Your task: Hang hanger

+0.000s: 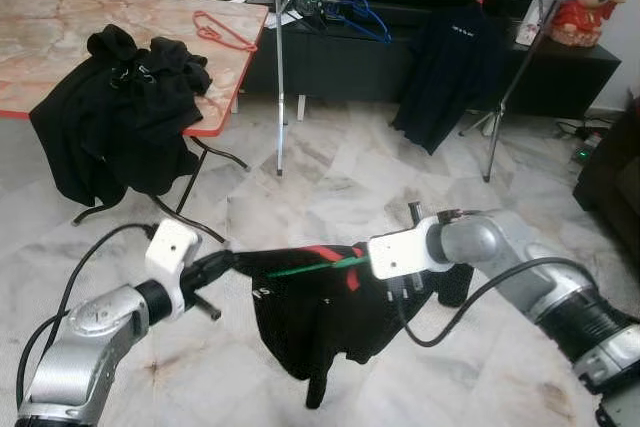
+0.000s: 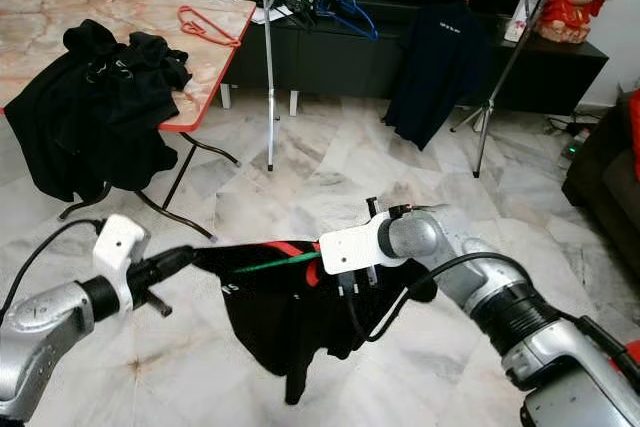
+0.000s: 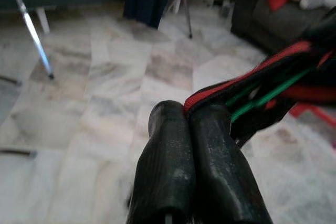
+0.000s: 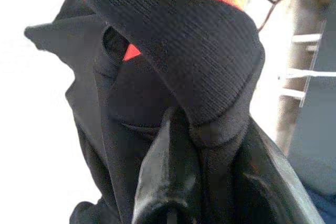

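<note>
between both hands (image 1: pixel 225 265), hanger (image 1: pixel 312 267) midair

No readable text anywhere: the small white print on the hanging black T-shirt (image 1: pixel 452 52), far beyond both grippers, is too small.

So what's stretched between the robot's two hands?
A black shirt with red trim on a green hanger, held between the left hand and right hand, seen in the left eye view.
</note>
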`<state>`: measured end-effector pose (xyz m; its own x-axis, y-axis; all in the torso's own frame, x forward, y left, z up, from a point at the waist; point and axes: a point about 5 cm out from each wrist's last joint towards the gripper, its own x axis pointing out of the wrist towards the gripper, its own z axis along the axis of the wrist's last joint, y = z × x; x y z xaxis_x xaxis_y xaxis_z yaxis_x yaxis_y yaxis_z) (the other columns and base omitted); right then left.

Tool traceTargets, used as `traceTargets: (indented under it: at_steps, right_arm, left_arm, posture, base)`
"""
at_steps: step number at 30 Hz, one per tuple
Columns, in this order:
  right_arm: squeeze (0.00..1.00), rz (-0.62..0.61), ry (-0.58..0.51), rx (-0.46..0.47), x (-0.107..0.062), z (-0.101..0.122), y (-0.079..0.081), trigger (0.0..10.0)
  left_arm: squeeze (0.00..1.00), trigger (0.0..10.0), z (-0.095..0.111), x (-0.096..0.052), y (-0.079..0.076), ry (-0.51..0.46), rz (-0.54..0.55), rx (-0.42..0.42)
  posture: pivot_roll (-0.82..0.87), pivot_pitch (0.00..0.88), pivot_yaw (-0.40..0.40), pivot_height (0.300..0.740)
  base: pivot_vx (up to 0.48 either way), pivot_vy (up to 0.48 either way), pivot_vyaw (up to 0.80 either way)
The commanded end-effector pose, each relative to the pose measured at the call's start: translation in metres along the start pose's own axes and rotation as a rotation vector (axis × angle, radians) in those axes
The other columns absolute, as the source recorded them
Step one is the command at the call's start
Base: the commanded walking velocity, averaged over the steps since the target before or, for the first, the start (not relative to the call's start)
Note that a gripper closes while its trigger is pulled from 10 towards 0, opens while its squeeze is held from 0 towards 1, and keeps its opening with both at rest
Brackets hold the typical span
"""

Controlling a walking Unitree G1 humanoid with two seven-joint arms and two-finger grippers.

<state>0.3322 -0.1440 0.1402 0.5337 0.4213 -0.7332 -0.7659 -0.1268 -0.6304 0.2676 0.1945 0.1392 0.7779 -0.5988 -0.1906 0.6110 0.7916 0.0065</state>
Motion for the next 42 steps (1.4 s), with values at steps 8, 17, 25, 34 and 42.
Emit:
traceTargets:
  at_steps: [8,17,25,34,42]
  right_arm:
    - [0.00,-0.216,0.177,0.151,-0.007,-0.018,-0.017,0.0]
    - [0.00,-0.156,-0.097,0.493,0.018,0.031,0.003,0.0]
    - [0.00,-0.131,-0.168,0.580,0.027,0.049,0.012,0.0]
    - [0.00,-0.221,-0.195,0.686,0.031,0.057,0.002,0.0]
    - [0.00,-0.254,-0.217,0.737,0.032,0.057,-0.005,0.0]
  left_arm:
    - [0.00,0.0,0.017,-0.003,-0.023,-0.025,-0.182,0.019]
    - [0.00,0.4,0.026,0.004,-0.029,-0.052,-0.192,0.040]
    - [0.00,10.0,0.017,0.011,-0.052,-0.001,-0.294,0.047]
    - [0.32,10.0,0.008,0.011,-0.069,0.083,-0.402,0.086]
    - [1.00,10.0,-0.004,0.006,-0.071,0.174,-0.438,0.131]
  posture:
    - [0.01,0.014,-0.118,0.716]
    - [0.01,0.007,-0.119,0.716]
    - [0.02,0.000,-0.121,0.716]
    - [0.03,0.000,-0.114,0.716]
    - [0.04,0.000,-0.103,0.716]
  base:
    - [0.000,0.000,0.00]
    - [0.000,0.000,0.00]
    - [0.000,0.000,0.00]
    - [0.000,0.000,0.00]
    - [0.000,0.000,0.00]
